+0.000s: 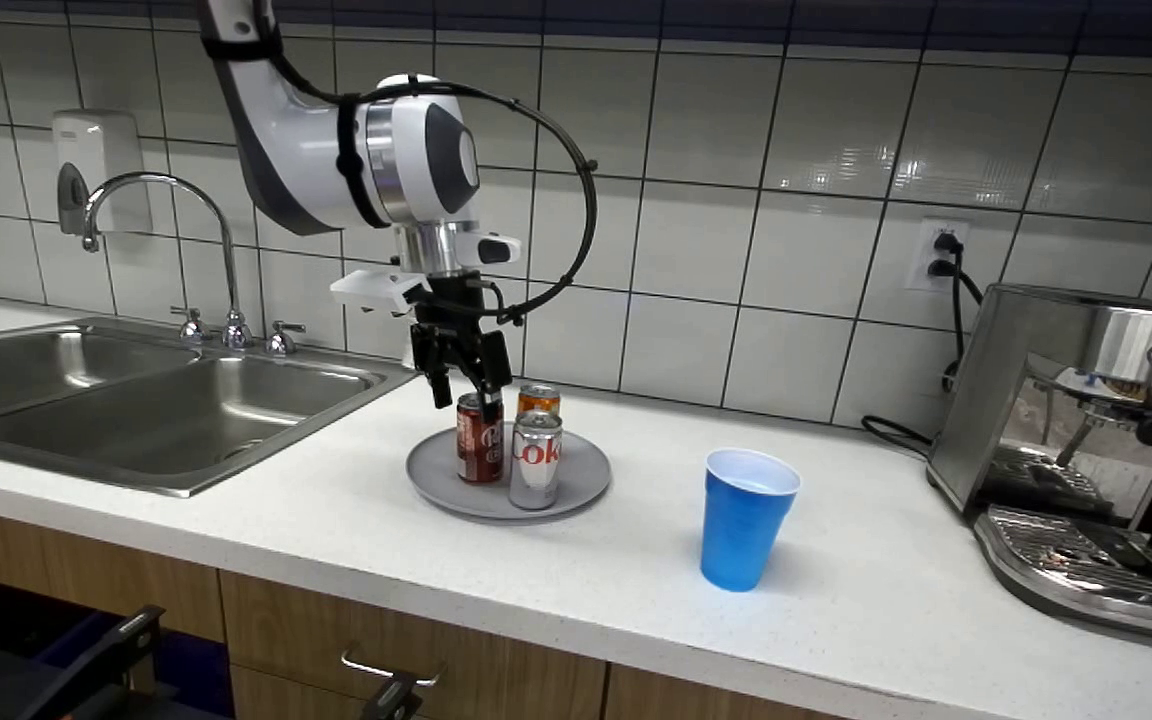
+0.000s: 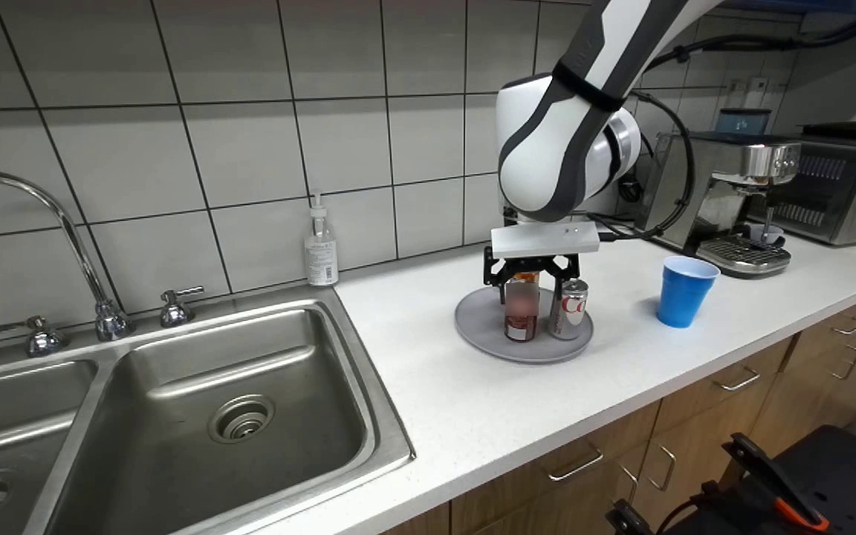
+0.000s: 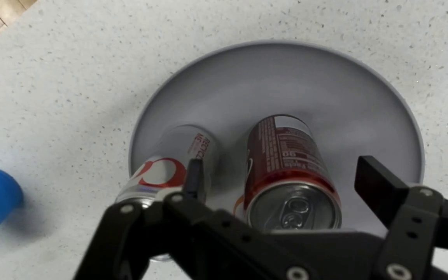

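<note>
Dark-red soda can (image 3: 286,155), upright on the grey plate (image 3: 278,77), and we see the gripper (image 3: 281,171) over it, jaws spread wide, nothing held! Lining up, we'd judge; a grasp calls for a straight descent, sparing the silver Coke can (image 3: 161,171) close beside. Farther out, the blue cup (image 1: 744,525) stands apart.

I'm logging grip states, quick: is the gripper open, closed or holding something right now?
Gripper: open, holding nothing; the dark red soda can shows untouched between its jaws in the wrist view.
</note>
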Controlling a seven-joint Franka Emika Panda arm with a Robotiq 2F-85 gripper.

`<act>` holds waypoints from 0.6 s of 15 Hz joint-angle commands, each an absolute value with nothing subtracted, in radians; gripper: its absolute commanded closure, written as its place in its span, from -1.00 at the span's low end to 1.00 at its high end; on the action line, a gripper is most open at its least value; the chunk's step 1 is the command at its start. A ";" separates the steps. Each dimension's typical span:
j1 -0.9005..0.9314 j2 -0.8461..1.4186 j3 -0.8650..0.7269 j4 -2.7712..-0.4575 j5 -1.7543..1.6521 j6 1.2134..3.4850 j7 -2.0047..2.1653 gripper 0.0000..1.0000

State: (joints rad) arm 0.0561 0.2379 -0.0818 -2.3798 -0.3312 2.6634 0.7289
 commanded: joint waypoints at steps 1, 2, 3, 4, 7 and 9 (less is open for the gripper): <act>0.097 0.290 -0.118 -2.323 -0.335 2.652 0.765 -1.00; 0.103 0.299 -0.123 -2.315 -0.331 2.652 0.766 -1.00; 0.108 0.310 -0.127 -2.306 -0.327 2.651 0.766 -1.00; 0.113 0.318 -0.131 -2.299 -0.322 2.651 0.766 -1.00; 0.124 0.340 -0.141 -2.277 -0.313 2.649 0.762 -1.00; 0.129 0.351 -0.145 -2.265 -0.306 2.647 0.757 -1.00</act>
State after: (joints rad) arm 0.1043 0.3254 -0.1248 -2.3043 -0.3233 2.6634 0.7431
